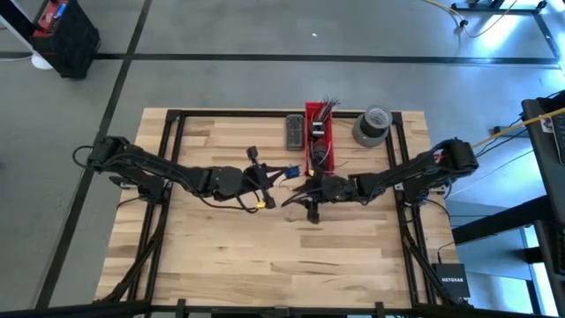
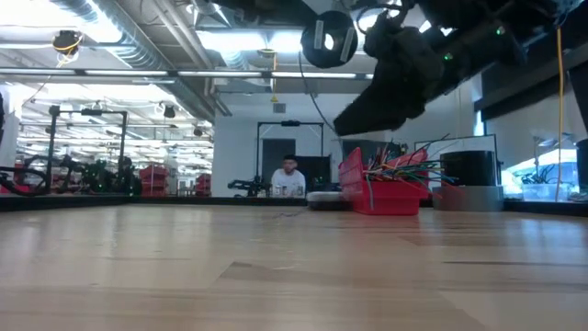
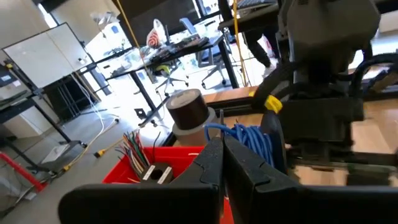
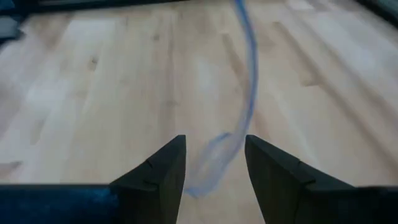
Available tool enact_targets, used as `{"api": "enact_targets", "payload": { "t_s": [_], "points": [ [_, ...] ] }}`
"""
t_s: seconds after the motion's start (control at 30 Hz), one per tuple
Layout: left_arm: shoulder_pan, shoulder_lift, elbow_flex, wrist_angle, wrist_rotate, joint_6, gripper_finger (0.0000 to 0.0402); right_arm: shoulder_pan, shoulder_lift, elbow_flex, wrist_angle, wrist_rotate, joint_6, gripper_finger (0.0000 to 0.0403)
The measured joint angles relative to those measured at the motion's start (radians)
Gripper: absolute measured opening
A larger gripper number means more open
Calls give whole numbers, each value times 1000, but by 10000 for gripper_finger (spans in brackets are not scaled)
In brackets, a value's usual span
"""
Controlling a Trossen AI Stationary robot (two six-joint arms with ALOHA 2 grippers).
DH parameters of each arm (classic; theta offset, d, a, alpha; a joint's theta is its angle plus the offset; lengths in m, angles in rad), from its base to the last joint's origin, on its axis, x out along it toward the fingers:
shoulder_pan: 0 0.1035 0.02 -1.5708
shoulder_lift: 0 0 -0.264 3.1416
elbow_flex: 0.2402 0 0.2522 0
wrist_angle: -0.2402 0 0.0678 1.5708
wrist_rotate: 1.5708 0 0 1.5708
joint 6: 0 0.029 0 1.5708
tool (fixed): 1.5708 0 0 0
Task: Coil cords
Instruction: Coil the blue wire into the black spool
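right hand [image 4: 214,168] stood open astride a blue cord [image 4: 249,81] beside the red bin [image 1: 319,137]; left hand [image 3: 222,163] shut, gripping looped blue cord

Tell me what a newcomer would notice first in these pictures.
Two dark arms meet over the middle of the wooden table, the left gripper shut on a blue cord bunched in loops. The right gripper stands open with a blurred blue strand between its fingers. Behind them, at the far edge, sit a red bin of wires and a grey tape roll.
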Motion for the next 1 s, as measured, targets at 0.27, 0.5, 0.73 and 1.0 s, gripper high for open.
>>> {"api": "enact_targets", "payload": {
  "t_s": [0.27,0.5,0.73,1.0],
  "points": [
    [-1,0,0,-14,1,1,1,0,100,0,65,36,45,157],
    [-9,-5,0,-20,0,0,1,0,95,0,27,108,-11,19],
    [-76,-78,0,-79,2,5,1,0,45,1,-60,235,-36,9],
    [-82,-106,0,-316,1,86,1,1,-194,0,-238,298,-5,5]
  ]
}}
